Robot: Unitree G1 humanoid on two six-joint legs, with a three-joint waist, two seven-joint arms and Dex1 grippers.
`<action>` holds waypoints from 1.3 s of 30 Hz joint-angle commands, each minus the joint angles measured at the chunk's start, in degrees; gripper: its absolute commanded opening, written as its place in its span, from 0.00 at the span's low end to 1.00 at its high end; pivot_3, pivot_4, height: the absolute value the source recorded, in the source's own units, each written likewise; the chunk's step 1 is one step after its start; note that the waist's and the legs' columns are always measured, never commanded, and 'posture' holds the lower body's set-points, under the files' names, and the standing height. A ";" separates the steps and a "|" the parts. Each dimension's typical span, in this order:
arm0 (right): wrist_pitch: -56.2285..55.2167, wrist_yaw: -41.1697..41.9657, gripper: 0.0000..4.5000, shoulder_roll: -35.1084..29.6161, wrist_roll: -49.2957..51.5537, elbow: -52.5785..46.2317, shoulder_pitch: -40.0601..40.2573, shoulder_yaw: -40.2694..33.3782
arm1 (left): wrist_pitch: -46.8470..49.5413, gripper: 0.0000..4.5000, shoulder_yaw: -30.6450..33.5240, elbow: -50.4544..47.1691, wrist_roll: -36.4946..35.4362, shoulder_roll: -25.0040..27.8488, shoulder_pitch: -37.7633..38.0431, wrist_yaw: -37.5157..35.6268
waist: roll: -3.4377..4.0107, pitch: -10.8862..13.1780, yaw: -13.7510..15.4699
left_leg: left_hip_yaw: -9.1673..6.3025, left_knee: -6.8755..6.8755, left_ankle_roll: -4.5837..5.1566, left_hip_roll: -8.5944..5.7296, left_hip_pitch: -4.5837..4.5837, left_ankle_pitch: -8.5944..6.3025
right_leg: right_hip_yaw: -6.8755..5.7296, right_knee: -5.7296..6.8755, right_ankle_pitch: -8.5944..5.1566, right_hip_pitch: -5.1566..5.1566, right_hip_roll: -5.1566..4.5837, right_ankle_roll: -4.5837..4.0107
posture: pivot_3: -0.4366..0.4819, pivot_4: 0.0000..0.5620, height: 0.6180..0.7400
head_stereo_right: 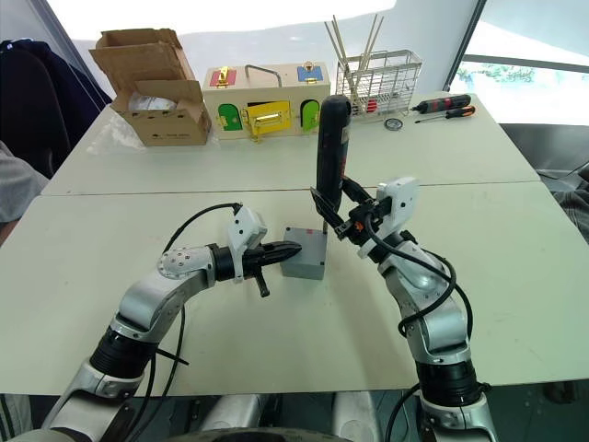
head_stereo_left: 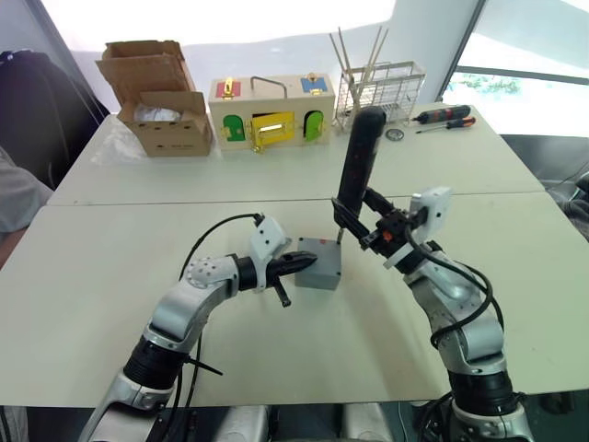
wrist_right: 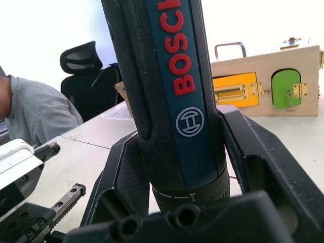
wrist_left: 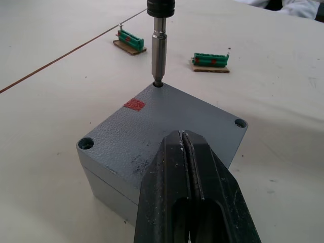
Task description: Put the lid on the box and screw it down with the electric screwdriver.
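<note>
The grey box stands mid-table with the lid lying flat on top; a small red mark sits near one corner of the lid. My left gripper is shut, its joined fingertips over the middle of the lid. My right gripper is shut on the electric screwdriver, a thick dark cylinder held upright. Its metal bit stands in the lid's far corner screw hole. The other corner holes in the left wrist view show no bit in them.
Two green terminal blocks lie on the table beyond the box. At the back stand a cardboard box, a wooden box with coloured doors, a wire basket and hand screwdrivers. A person sits at the table's left.
</note>
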 commanded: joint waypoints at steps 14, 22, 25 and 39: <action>21.25 -2.26 0.42 -11.61 24.15 -3.08 -20.59 -19.18 | 5.14 0.00 8.12 -9.57 -8.13 -0.51 1.80 3.76 | 0.30 1.14 0.95 | -0.02 0.05 -0.49 0.00 -1.12 0.31 | -0.01 0.13 0.08 -1.14 -0.02 -0.09 | 0.48 0.27 1.00; 42.68 -4.10 0.42 -32.21 21.24 9.72 -23.37 -20.17 | 11.12 0.00 4.99 -17.63 -12.57 3.39 -1.66 0.62 | 0.22 1.50 1.99 | -0.05 0.23 -0.20 -0.06 -1.33 0.17 | -0.07 0.13 0.16 -1.18 -0.06 -0.21 | 0.48 0.27 1.00; 48.81 2.50 0.42 -45.51 18.45 17.20 -20.41 -15.66 | 14.03 0.00 3.20 -22.63 -14.73 5.03 -1.69 0.20 | 0.33 1.56 2.65 | 0.06 0.34 -0.38 -0.08 -1.81 0.28 | -0.06 0.03 0.16 -1.60 -0.09 -0.21 | 0.48 0.27 1.00; 58.84 17.86 0.42 -50.52 12.41 43.11 -25.62 0.89 | 10.85 0.00 -4.66 -21.44 -9.81 2.50 -3.85 2.70 | 0.67 1.92 0.88 | 0.29 0.48 -0.14 0.03 -1.80 0.17 | -0.02 0.15 0.26 -1.65 -0.06 -0.29 | 0.48 0.27 1.00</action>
